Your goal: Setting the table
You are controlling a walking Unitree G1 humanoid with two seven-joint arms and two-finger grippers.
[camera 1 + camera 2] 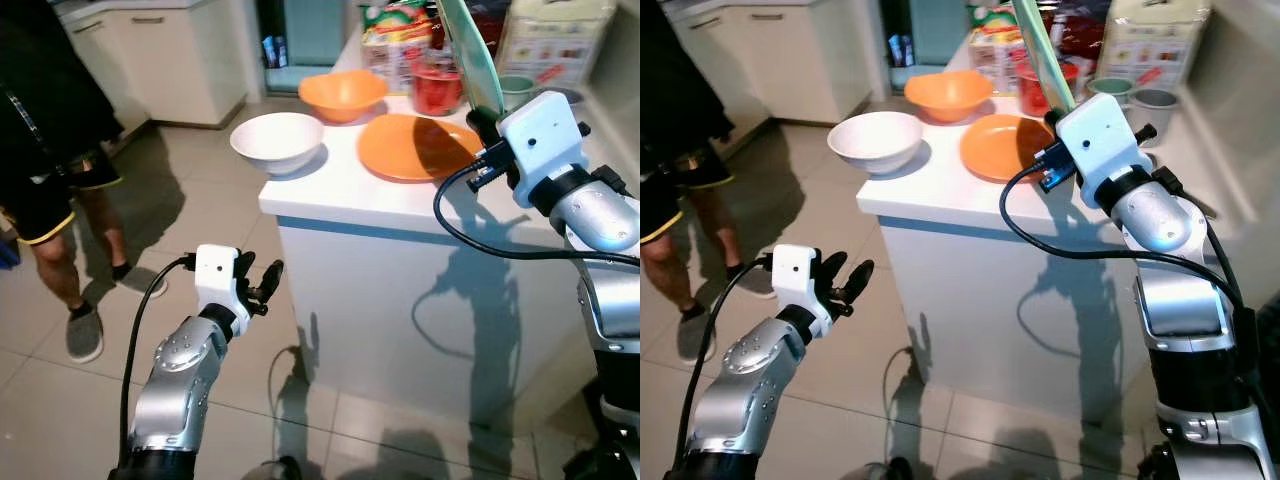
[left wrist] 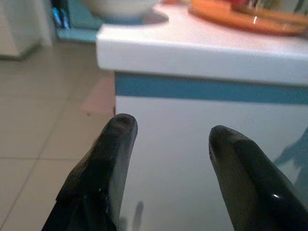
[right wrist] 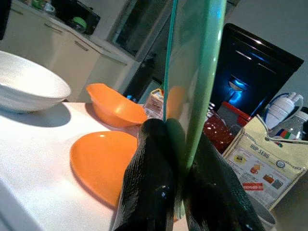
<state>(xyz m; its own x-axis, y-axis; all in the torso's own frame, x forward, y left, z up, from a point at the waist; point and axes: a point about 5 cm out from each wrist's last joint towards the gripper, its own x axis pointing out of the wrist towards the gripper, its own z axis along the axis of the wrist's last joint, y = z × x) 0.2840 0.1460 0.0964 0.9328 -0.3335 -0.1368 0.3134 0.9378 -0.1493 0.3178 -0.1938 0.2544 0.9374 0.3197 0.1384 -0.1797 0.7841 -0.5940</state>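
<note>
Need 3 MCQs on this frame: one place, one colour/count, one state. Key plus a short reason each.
1. Where is the white bowl?
A. on the floor
B. at the counter's corner
C. inside the orange bowl

2. How many orange dishes sit on the counter?
A. two
B. one
C. four

3. What is the right gripper doing?
A. hanging open
B. resting in the white bowl
C. pinching a green plate held on edge

Key: B, it sits by the counter's near corner; A, the orange bowl and orange plate; C, both fingers close on the upright plate's rim.
</note>
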